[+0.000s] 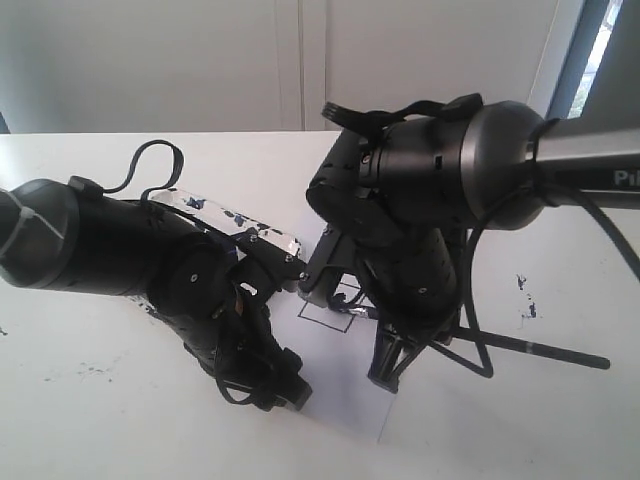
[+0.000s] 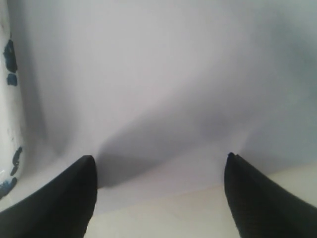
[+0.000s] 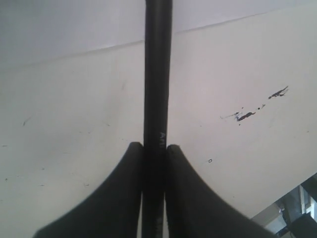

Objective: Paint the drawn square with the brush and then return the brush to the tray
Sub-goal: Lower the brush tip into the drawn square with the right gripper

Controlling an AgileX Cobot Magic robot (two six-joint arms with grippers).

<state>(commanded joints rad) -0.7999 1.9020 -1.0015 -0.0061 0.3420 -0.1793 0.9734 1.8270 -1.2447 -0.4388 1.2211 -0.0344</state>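
The brush is a long black stick clamped between the fingers of my right gripper. In the exterior view its handle sticks out to the right, low over the table. Its tip is visible just left of the right gripper. The drawn square, a thin black outline on the white paper, lies just left of that gripper and looks white inside. The paint-splattered tray is partly covered by the left arm. My left gripper is open and empty at the paper's near edge.
Dark paint specks mark the white table right of the paper, and they also show as specks in the right wrist view. The tray's rim runs close beside the left gripper. Both arms crowd the middle of the table.
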